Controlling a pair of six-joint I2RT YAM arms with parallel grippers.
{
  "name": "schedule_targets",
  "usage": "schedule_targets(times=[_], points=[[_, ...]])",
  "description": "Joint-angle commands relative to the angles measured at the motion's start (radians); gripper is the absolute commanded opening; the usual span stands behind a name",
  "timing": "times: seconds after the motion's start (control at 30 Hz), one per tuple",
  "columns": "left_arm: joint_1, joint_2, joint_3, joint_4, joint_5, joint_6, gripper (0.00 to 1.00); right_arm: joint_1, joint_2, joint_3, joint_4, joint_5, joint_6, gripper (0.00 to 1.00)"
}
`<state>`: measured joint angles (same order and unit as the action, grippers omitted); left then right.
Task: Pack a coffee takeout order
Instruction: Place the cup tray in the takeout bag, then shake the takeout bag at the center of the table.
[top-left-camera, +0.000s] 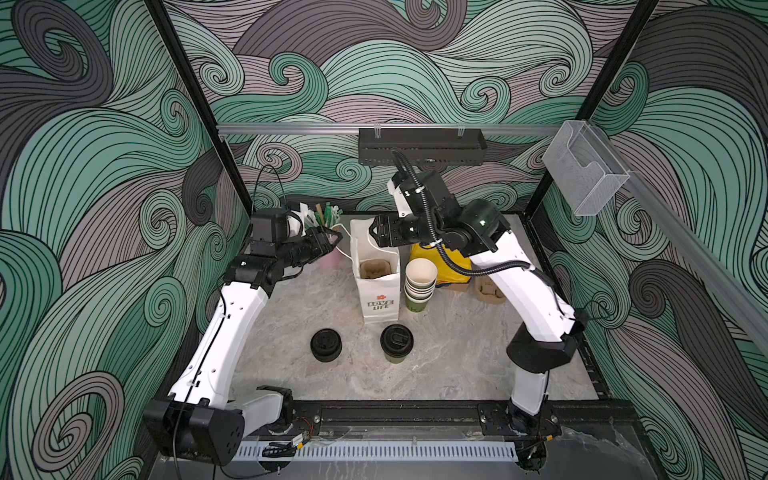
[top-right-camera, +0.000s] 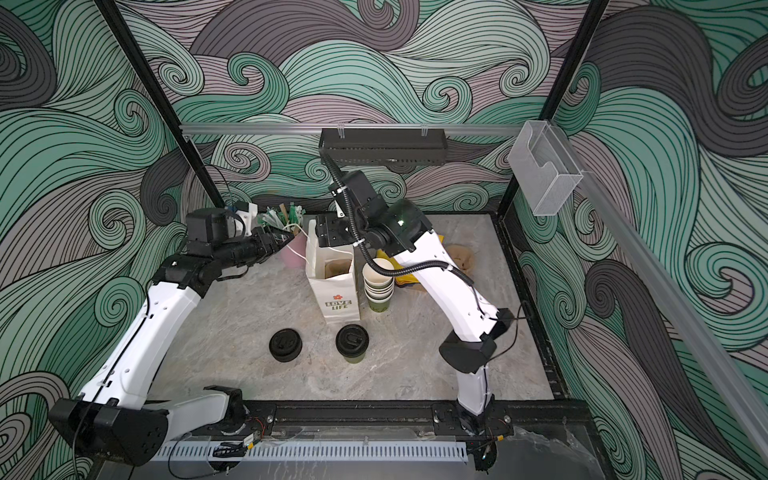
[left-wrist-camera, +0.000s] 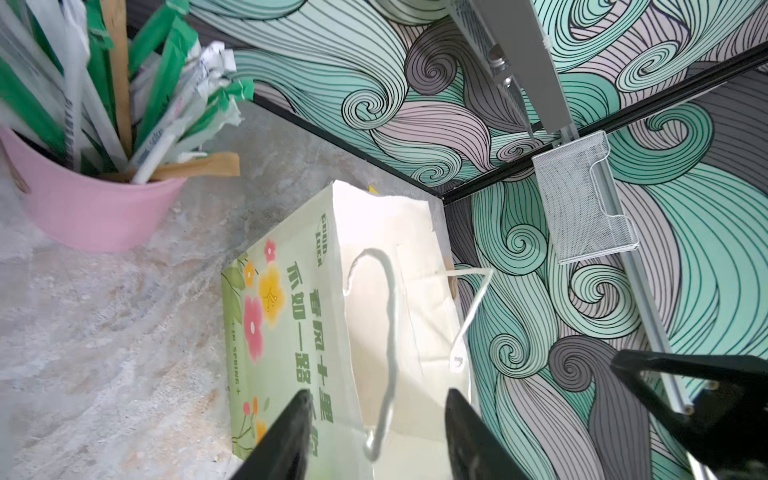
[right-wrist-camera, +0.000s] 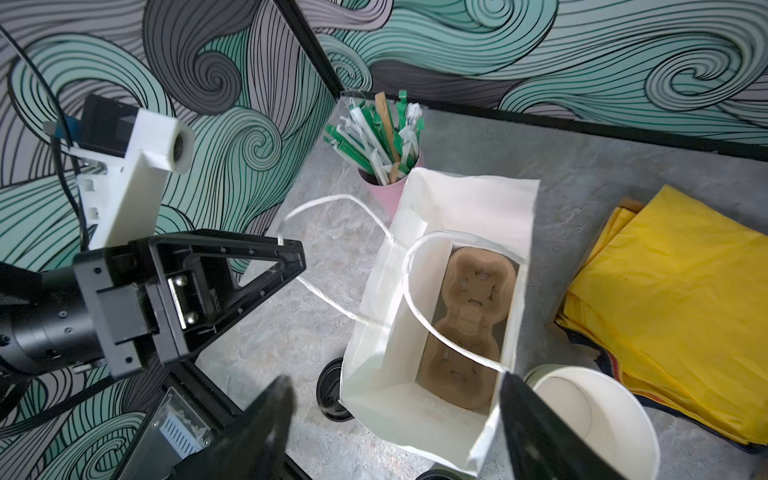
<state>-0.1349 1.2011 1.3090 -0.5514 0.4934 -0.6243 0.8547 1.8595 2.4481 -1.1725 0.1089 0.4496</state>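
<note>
Carrier (right-wrist-camera: 478, 274) seated in bag (top-left-camera: 378, 303), left end effector (left-wrist-camera: 379, 395) and right end effector (right-wrist-camera: 397, 378) both spread: you grip the lidded cup (top-left-camera: 395, 353) at bag's 6 o'clock by its green wall, upright.

A robot test booth: wave-patterned panel walls (top-left-camera: 374, 62) and black framing (top-left-camera: 185, 83) enclose a marble tabletop (top-left-camera: 457, 365).

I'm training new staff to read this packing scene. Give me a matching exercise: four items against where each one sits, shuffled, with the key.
Things
1. lidded green cup
2. pulp carrier
3. yellow sheets
4. wrapped straws

Places
A. in the pink tub
B. piled flat on the table
C. inside the white bag
D. upright on the table, in front of the bag

Pairs: 1-D, 2-C, 3-B, 4-A
</note>
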Motion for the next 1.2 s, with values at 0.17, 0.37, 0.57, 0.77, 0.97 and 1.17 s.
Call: schedule_targets(times=[0.17,0.37,0.57,0.77,0.97,1.17], points=[[-0.004,0.034,0.112,-0.130,-0.064,0.067,0.62,-0.004,0.075,0.032,-0.193,0.121,-0.058,0.92],[-0.005,0.074,0.132,-0.127,-0.044,0.067,0.62,0.023,0.268,0.255,-0.262,0.086,-0.081,0.95],[-0.004,0.101,0.137,-0.122,-0.035,0.064,0.55,0.033,0.348,0.306,-0.202,0.080,-0.069,0.90],[-0.005,0.114,0.129,-0.098,-0.018,0.058,0.38,0.034,0.367,0.258,-0.117,0.107,-0.039,0.67],[-0.005,0.124,0.117,-0.087,-0.016,0.055,0.22,0.030,0.362,0.267,-0.079,0.155,-0.027,0.31],[-0.004,0.120,0.113,-0.087,-0.037,0.057,0.03,0.019,0.275,0.203,-0.078,0.173,-0.017,0.07]])
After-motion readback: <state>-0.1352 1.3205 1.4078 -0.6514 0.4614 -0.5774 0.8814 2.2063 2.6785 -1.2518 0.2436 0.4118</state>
